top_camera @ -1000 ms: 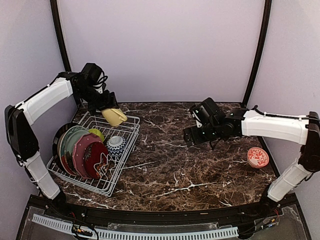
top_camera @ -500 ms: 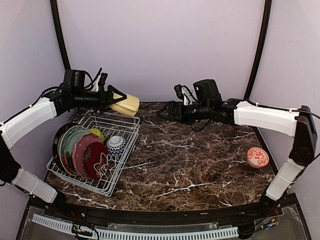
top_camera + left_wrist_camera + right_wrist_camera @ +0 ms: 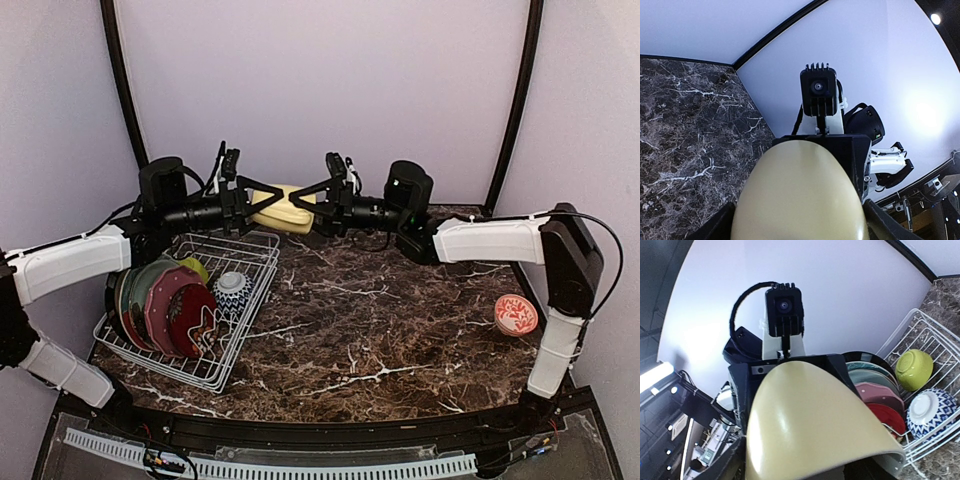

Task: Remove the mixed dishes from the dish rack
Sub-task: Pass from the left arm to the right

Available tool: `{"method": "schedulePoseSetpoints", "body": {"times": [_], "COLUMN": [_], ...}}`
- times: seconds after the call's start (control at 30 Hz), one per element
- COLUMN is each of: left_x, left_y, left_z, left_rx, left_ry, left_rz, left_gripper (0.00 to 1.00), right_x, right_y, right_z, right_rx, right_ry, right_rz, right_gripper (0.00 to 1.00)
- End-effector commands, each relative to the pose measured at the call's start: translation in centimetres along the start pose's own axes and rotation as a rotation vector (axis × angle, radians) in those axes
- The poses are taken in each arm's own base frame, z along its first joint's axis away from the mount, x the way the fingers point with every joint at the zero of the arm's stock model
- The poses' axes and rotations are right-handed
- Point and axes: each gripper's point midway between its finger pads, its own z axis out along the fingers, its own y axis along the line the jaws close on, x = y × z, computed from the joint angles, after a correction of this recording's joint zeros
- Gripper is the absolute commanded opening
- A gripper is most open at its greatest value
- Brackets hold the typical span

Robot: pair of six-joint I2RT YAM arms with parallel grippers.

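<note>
Left gripper (image 3: 262,202) clamps the pale yellow mug (image 3: 282,209) at the dish rack's (image 3: 252,250) one o'clock; the right gripper (image 3: 308,205) straddles it, and we cannot tell its grip.

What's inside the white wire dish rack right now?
The white wire dish rack holds a row of upright plates, a dark red floral plate frontmost, a lime-green bowl and a blue-and-white patterned bowl. Rear plates show only rims; anything behind them is hidden.
</note>
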Motion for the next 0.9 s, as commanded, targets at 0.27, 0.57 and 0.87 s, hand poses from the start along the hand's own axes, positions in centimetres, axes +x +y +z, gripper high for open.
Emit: {"method": "schedulePoseSetpoints", "body": {"times": [0.27, 0.57, 0.87], "left_x": [-1.5, -0.1, -1.3], "left_y": [-2.4, -0.6, 1.5], "left_z": [0.5, 0.9, -1.3], "left_rx": [0.143, 0.096, -0.084], "left_ry": [-0.066, -0.001, 0.040], "left_rz": [0.050, 0.091, 0.229], "left_gripper": [0.28, 0.74, 0.99], "right_x": [1.0, 0.2, 0.5], "right_y": [3.7, 2.8, 1.3], "right_z": [-0.4, -2.5, -6.6], "right_rx": [-0.187, -0.152, 0.020], "right_ry": [0.003, -0.050, -0.081], "right_rz": [0.025, -0.001, -0.069], "right_gripper": [0.24, 0.00, 0.00]}}
